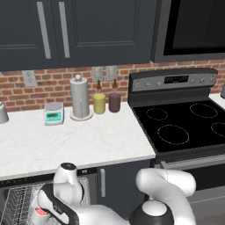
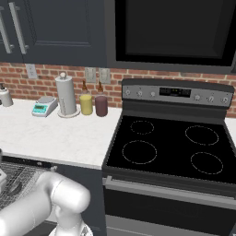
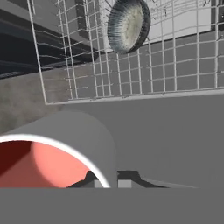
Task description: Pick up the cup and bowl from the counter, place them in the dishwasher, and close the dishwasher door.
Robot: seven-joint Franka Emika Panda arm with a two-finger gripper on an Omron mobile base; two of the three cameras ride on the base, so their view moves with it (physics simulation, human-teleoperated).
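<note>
The cup [image 3: 57,157], white-grey outside and red inside, lies close in the lower left of the hand view. My gripper [image 3: 110,180] is shut on its wall, a fingertip on each side. From the left base view the cup [image 1: 40,214] shows as a red spot under my hand, low in the open dishwasher [image 1: 22,181]. The bowl [image 3: 128,25], grey and speckled, stands on edge in the wire rack [image 3: 83,65] beyond the cup. A flat grey panel [image 3: 166,140] spreads under the rack; I cannot tell whether it is the dishwasher door. The counter [image 1: 88,140] lies above.
At the back of the counter stand a paper towel roll [image 1: 80,99], a yellow jar [image 1: 99,103], a maroon jar [image 1: 114,101] and a small scale [image 1: 54,113]. The black stovetop [image 1: 184,125] is to the right. A narrow cabinet door [image 1: 114,184] sits beside the dishwasher.
</note>
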